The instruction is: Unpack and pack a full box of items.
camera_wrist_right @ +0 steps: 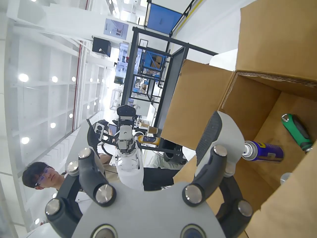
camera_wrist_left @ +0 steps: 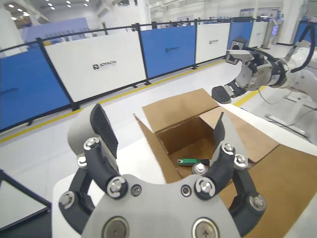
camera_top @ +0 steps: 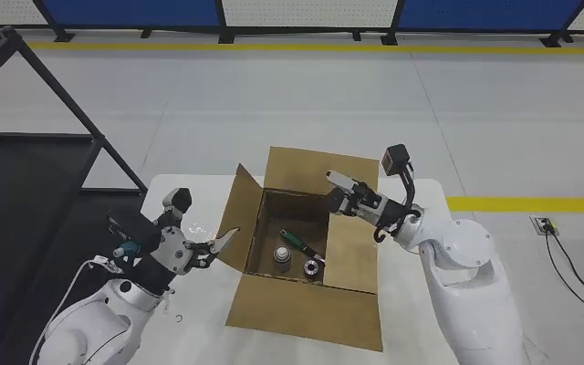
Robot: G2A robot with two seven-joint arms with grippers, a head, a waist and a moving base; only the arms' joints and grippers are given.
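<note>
- The left gripper [camera_top: 222, 243], in the lower left of the top view, is open and holds nothing. Its tips are just beside the left flap of the cardboard box [camera_top: 351, 260].
- The right gripper [camera_top: 336, 193], right of centre, is open and empty too, above the box's right rim.
- The box stands in the middle of the white table [camera_top: 205, 333], flaps spread. On its floor are a spray can [camera_top: 285, 257], a green-handled tool [camera_top: 297, 243] and a small metal piece [camera_top: 313, 267]. A black rack [camera_top: 41, 210] stands at the left edge.
- Left wrist view: the fingers [camera_wrist_left: 104, 125] are spread wide with nothing between them. The near flap hides much of the box floor, and the tool's green end shows past it.
- Right wrist view: the fingers [camera_wrist_right: 210, 134] are wide apart and empty. The can's blue body and white nozzle show here, near the tool.
</note>
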